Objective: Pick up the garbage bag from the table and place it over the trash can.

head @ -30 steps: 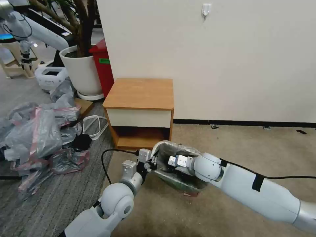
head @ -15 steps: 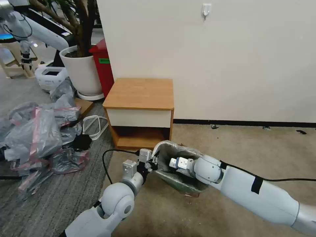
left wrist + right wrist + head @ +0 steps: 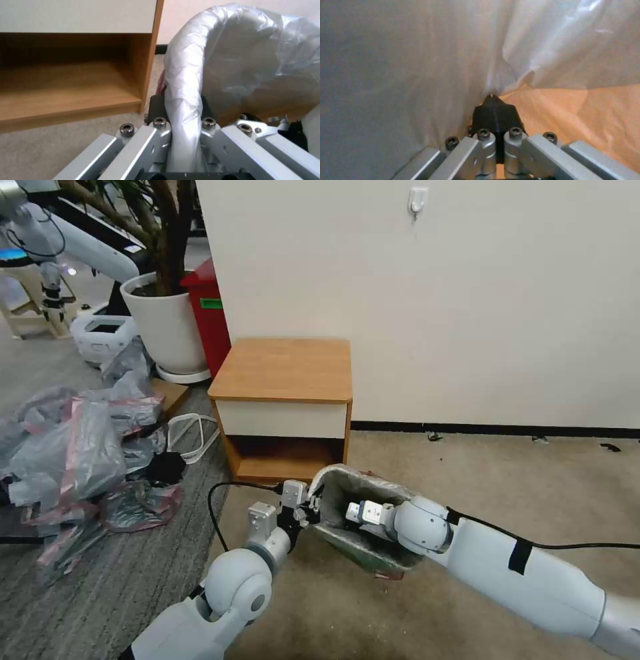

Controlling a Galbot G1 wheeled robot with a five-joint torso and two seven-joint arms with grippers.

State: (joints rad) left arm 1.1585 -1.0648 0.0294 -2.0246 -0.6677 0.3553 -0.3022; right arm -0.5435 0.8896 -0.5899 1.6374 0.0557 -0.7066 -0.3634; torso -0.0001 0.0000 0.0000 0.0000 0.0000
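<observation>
**Bag already over the can's rim; seating the liner is what remains**

Nearest the robot, the left tool (image 3: 312,508) sits at the left side of the trash can (image 3: 373,555), its fingers clamped on the can's rolled rim with the garbage bag (image 3: 363,485) folded over it; the left wrist view shows the plastic-wrapped rim running straight down between the two pads. The right tool (image 3: 355,511) reaches in through the can's mouth from the right side. In the right wrist view its black fingertips (image 3: 494,113) are pressed together, their point pushed into a crease of the bag's inner wall, with the beige of the can glowing through the film.

The can stands on the carpet just in front of the desk (image 3: 283,370), whose wooden top is bare, so the pick-up is done. The grey film covers the rim all along the visible far and left edges, and a bit of the pink-red band peeks out beneath the can's near corner. I judge the task close to finished: what seems left is pressing the liner down inside and letting go of the rim.
</observation>
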